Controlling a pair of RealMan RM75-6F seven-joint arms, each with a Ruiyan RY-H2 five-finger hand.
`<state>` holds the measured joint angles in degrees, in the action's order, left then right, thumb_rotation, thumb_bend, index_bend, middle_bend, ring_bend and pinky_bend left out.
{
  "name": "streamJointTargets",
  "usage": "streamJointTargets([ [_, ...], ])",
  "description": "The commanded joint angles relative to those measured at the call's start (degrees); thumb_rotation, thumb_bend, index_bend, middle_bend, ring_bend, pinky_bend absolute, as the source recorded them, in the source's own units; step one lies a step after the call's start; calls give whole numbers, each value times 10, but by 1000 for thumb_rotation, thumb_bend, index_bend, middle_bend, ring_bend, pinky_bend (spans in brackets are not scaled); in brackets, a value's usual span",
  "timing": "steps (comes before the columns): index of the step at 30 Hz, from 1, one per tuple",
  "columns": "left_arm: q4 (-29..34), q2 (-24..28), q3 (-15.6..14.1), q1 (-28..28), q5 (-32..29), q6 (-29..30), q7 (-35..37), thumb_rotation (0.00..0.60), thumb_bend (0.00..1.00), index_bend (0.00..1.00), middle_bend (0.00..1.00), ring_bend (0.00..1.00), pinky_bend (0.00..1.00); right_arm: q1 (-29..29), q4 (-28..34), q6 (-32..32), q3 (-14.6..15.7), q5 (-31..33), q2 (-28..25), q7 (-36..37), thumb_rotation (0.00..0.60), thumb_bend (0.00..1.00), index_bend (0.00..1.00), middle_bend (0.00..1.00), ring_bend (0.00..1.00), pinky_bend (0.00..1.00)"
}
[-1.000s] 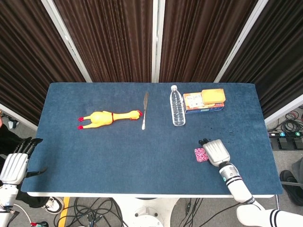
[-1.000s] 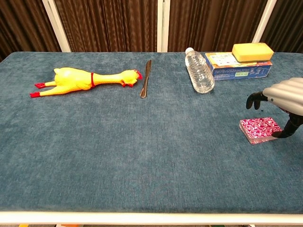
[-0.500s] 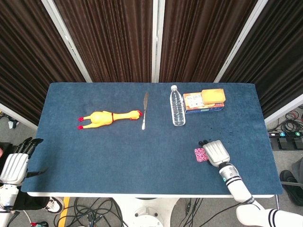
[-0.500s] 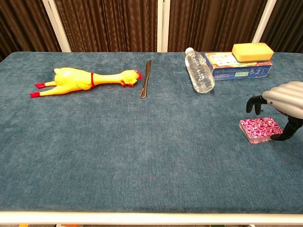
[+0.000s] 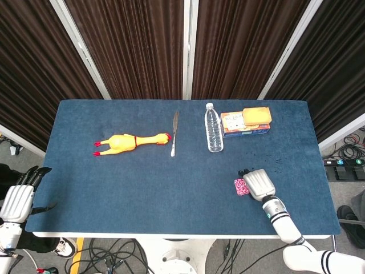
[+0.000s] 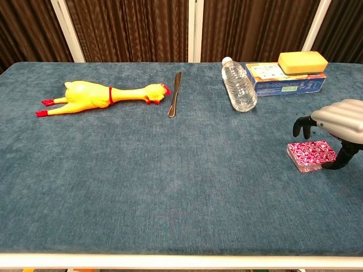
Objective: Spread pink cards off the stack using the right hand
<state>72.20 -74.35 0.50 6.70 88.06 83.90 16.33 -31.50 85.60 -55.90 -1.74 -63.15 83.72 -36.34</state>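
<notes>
Change: the right hand (image 6: 338,122) has crept a little toward the robot's left and dropped slightly over the pink cards (image 6: 311,154) since a second ago; the stack itself has not shifted and no card has slid off
Right hand: arched above the stack, dark fingertips (image 6: 300,126) curled down past its far edge, thumb hooked down at the right side of the stack; the fingers are apart and clamp nothing; whether the thumb tip touches the cards I cannot tell
Left hand: hangs off the near left corner of the table (image 5: 21,196), fingers spread and apart, holding nothing
Cards: one squared stack, flat on the blue cloth in the near right part of the table, partly under the right hand in the head view (image 5: 241,186)
Edges: the stack lies well in from the right edge and nearer the front edge (image 5: 171,234) than the back
Open room: bare cloth runs from the stack leftward across the whole near half of the table
Far side: rubber chicken (image 5: 131,141), knife (image 5: 174,133), water bottle (image 5: 214,129) lying down, and a box (image 5: 242,125) with a yellow sponge (image 5: 256,116) on top, all well apart from the cards
</notes>
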Motion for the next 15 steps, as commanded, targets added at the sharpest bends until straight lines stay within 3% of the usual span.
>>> streamJointTargets([
  [1, 0, 0, 0, 0, 0, 0, 0, 600, 31, 164, 155, 63, 178, -1, 0, 0, 1, 0, 0, -1, 600, 90, 284, 335, 832, 916],
  [15, -4, -1, 0, -2, -3, -2, 6, 600, 31, 163, 155, 64, 177, -9, -7, 2, 4, 15, 9, -16, 600, 94, 313, 358, 833, 916],
])
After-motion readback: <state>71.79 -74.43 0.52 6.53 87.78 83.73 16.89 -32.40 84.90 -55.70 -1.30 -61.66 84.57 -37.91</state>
